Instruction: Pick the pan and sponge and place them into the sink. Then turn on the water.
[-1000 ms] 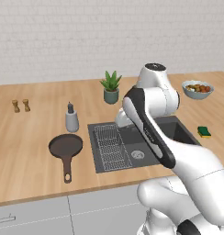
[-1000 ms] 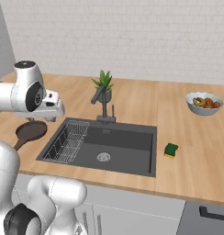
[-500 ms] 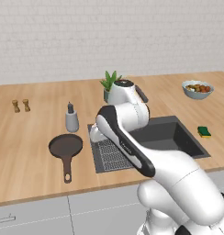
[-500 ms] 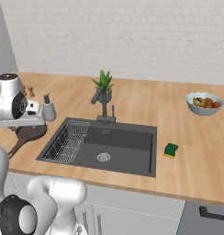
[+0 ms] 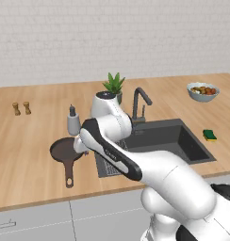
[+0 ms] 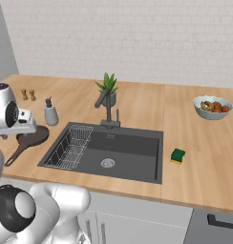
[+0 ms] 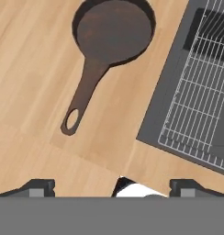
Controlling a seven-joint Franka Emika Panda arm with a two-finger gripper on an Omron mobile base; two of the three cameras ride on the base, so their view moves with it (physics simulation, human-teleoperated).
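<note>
With the gripper spread wide and empty, steer toward eleven o'clock and straddle the frying pan handle mid-length before closing.

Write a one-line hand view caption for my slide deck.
Open gripper hovers above the counter, with the pan ahead and the sink rack beside it.

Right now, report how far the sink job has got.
Nothing is done yet. The pan sits on the counter left of the sink, and the sponge lies on the counter to its right. No water runs from the faucet. In hand: the open claw hangs empty above the counter near the pan's handle. Left: both placements, then the water.
</note>
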